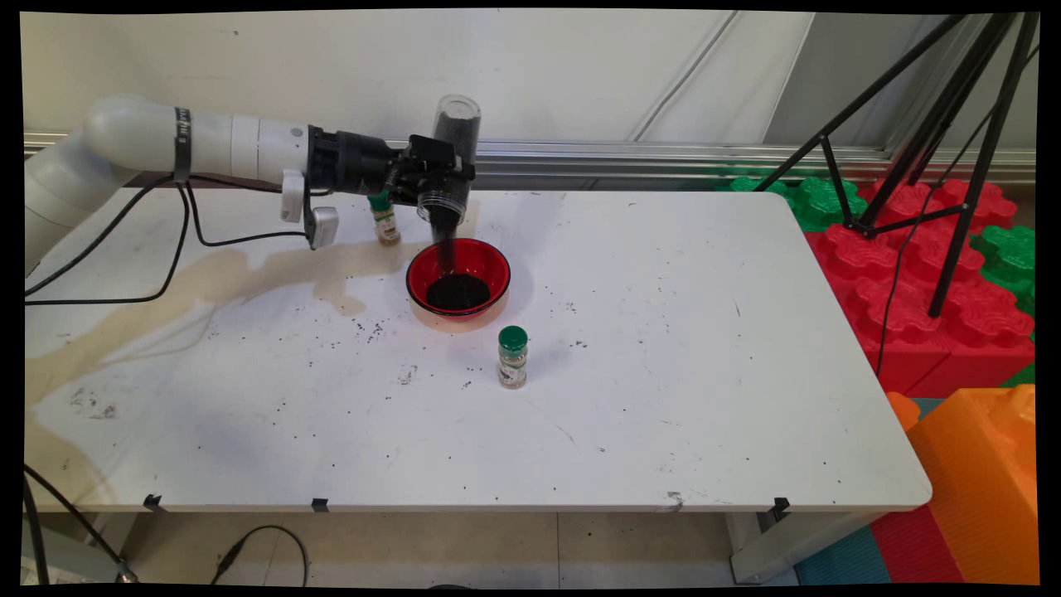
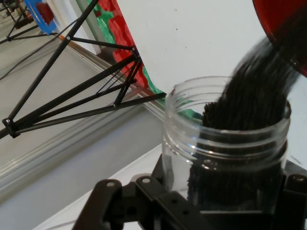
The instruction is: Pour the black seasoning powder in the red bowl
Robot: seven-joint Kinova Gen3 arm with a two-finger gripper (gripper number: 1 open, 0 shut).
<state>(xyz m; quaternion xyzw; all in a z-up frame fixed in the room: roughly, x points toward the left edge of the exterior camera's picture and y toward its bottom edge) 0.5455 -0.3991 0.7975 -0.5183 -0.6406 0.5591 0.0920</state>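
Note:
My gripper (image 1: 443, 172) is shut on a clear plastic jar (image 1: 452, 157), held upside down above a red bowl (image 1: 457, 278). Dark grains stream from the jar's mouth into the bowl, where a dark heap lies. In the hand view the jar (image 2: 225, 143) fills the lower right, its open rim facing the bowl (image 2: 288, 28) at the top right, with grains sliding out. A small green-capped spice bottle (image 1: 385, 217) stands just behind and left of the bowl, under my wrist. Another green-capped spice bottle (image 1: 512, 356) stands in front of the bowl.
Dark grains are scattered over the white table (image 1: 663, 373), and a brownish stain runs across its left part. A black tripod (image 1: 928, 149) and red and green foam blocks (image 1: 912, 274) stand beyond the right edge. Black cables hang from the arm at left.

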